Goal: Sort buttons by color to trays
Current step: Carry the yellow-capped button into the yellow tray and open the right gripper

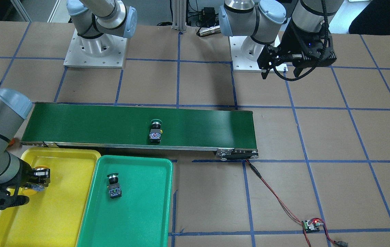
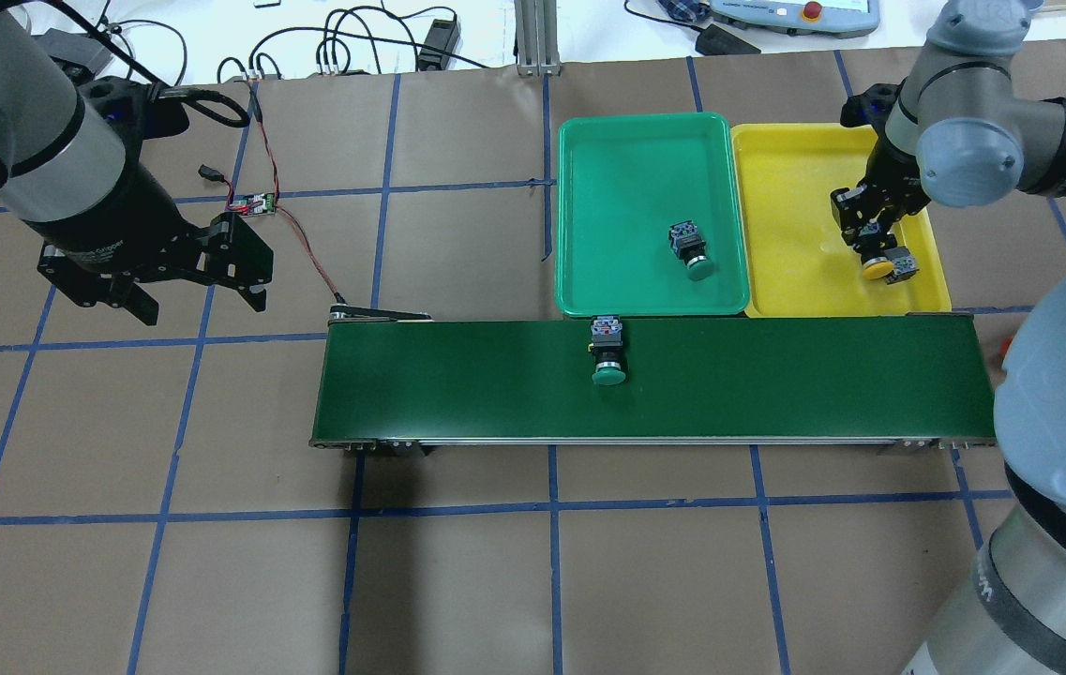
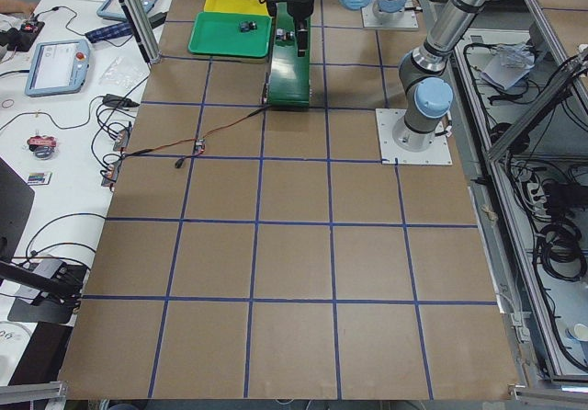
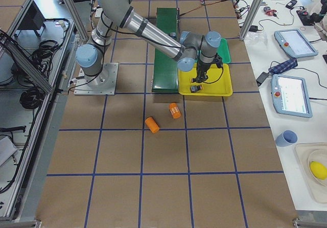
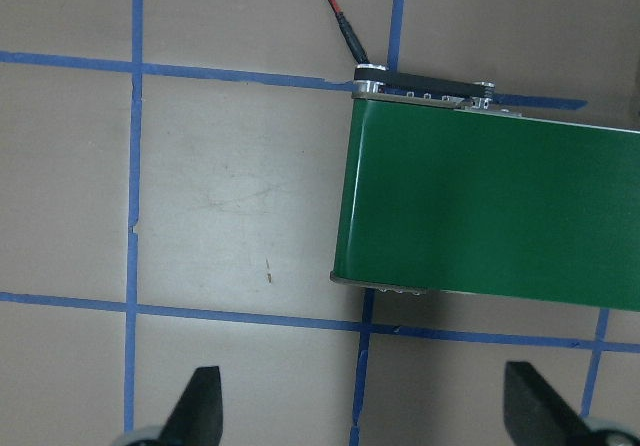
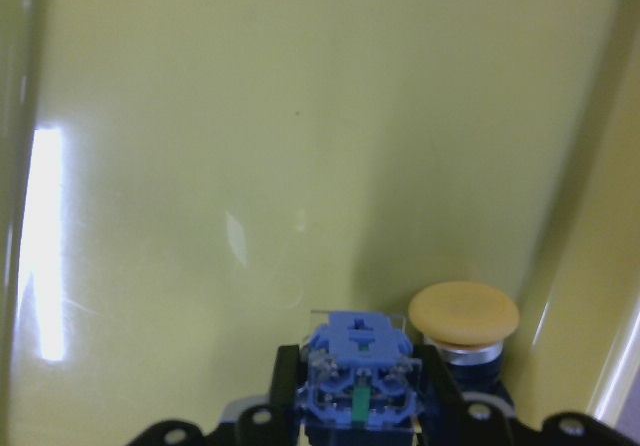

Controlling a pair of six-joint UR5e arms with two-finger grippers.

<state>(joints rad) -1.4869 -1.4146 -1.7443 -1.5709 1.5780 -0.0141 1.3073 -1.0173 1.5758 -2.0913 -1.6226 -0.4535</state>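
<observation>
**Three buttons in their trays, one green left on the belt**

Three of the four buttons sit in matching colours, so by my reckoning the sort is roughly three-quarters done. One green button (image 2: 690,253) lies on its side in the green tray (image 2: 645,119). In the yellow tray (image 2: 795,131), the right end effector (image 2: 870,234) is clenched on a yellow button (image 6: 355,366). The right wrist view shows its blue contact block pinched between the fingers, low over the tray floor. The other yellow button (image 6: 465,314) rests just beside it.

What remains:
- letting go of the clamped yellow button
- moving the second green button (image 2: 608,352), which lies mid-way along the conveyor belt (image 2: 776,375), into the green tray

The left end effector (image 2: 200,302) hangs spread wide and empty above the worktop (image 2: 457,581), off the belt's end.
</observation>
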